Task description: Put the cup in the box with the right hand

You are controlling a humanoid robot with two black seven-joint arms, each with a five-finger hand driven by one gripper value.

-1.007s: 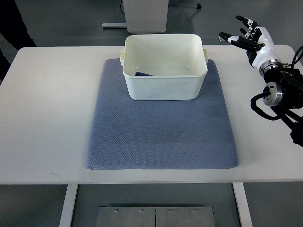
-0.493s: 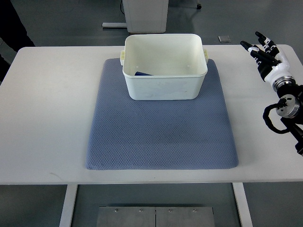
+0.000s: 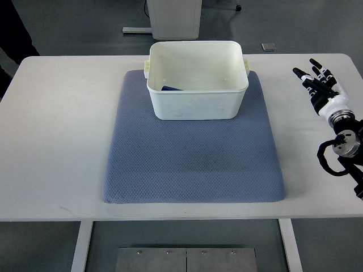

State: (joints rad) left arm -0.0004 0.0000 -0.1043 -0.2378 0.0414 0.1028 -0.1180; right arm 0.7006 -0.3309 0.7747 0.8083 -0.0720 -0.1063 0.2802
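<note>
Cup (image 3: 169, 88) lying low inside the white box (image 3: 198, 107), only a dark blue sliver showing above the near wall; by the look of it, already in place. Probably light, stiff plastic, smooth and a bit slippery; best taken around the body, though too little shows for certainty. Right hand (image 3: 322, 89) over the table (image 3: 57, 141) near its right edge, fingers (image 3: 303, 73) spread, holding nothing, well apart from the box. Blue mat (image 3: 193, 164) soft under the box. Plenty of bare room on both sides; table edge close on the right.
</note>
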